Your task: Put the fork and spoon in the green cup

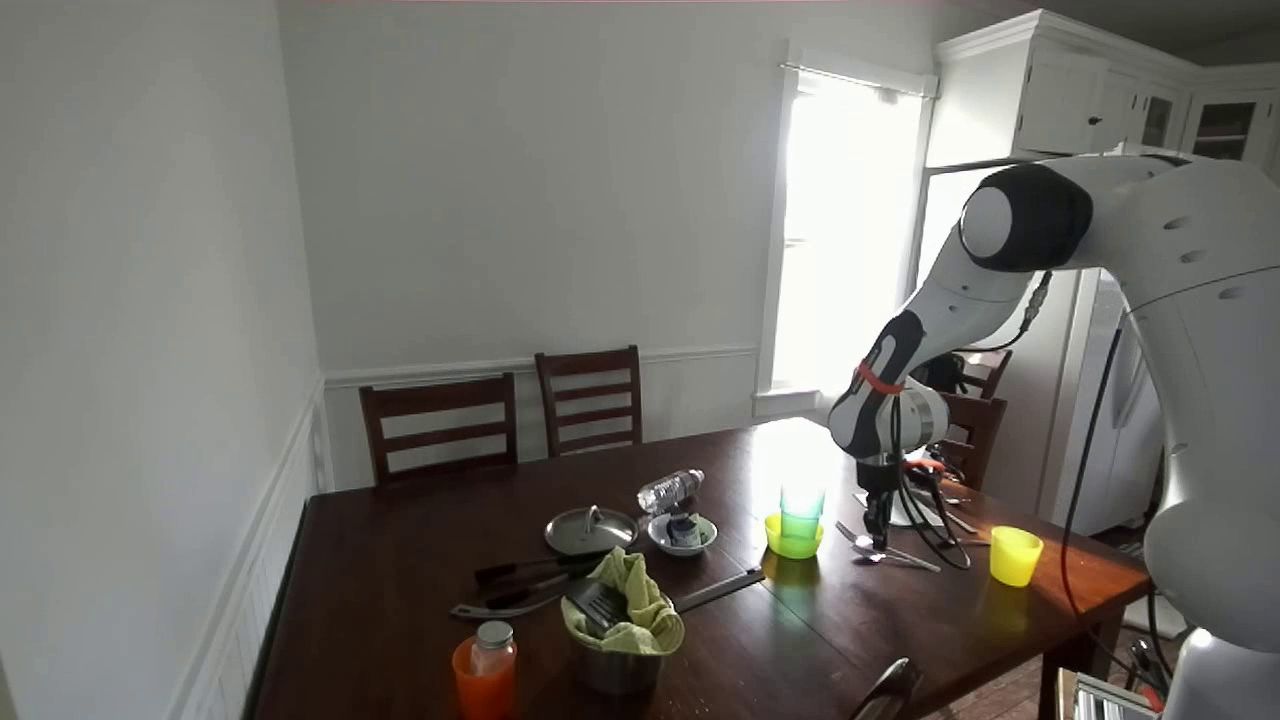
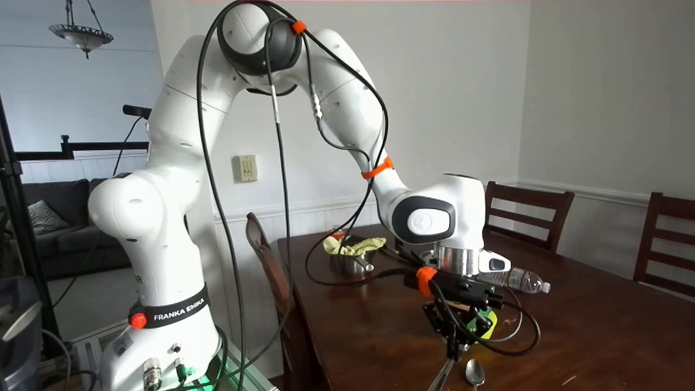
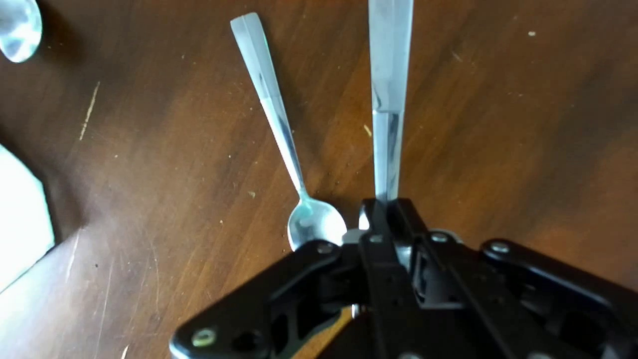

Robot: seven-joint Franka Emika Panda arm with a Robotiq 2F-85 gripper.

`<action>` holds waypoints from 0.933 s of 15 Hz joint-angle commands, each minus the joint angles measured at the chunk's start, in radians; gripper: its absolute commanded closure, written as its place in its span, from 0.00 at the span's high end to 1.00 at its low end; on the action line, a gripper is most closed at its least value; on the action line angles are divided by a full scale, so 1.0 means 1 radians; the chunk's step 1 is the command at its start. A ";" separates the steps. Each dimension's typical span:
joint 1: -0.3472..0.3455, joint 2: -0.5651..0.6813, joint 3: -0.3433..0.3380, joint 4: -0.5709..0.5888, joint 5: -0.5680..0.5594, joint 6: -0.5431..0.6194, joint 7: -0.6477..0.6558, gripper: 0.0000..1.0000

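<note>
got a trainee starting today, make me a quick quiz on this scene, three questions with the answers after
1. True or false: the spoon beside the gripper lies on the table, not in the green cup.

2. Multiple choice: in the wrist view, what is the gripper shut on?
a) that spoon
b) the fork
c) nothing

3. Fill in the blank: in an exterior view, the orange cup holds a ____.

Key:
1. True
2. b
3. jar
</note>
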 commanded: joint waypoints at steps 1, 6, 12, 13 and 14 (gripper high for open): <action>-0.008 -0.120 0.005 -0.079 0.025 -0.018 -0.030 0.03; 0.012 -0.228 -0.014 -0.123 0.030 -0.025 -0.026 0.03; 0.049 -0.312 -0.037 -0.143 0.032 -0.018 -0.022 0.03; 0.058 -0.323 -0.042 -0.142 0.031 -0.022 -0.018 0.03; 0.065 -0.328 -0.045 -0.139 0.036 -0.023 -0.019 0.03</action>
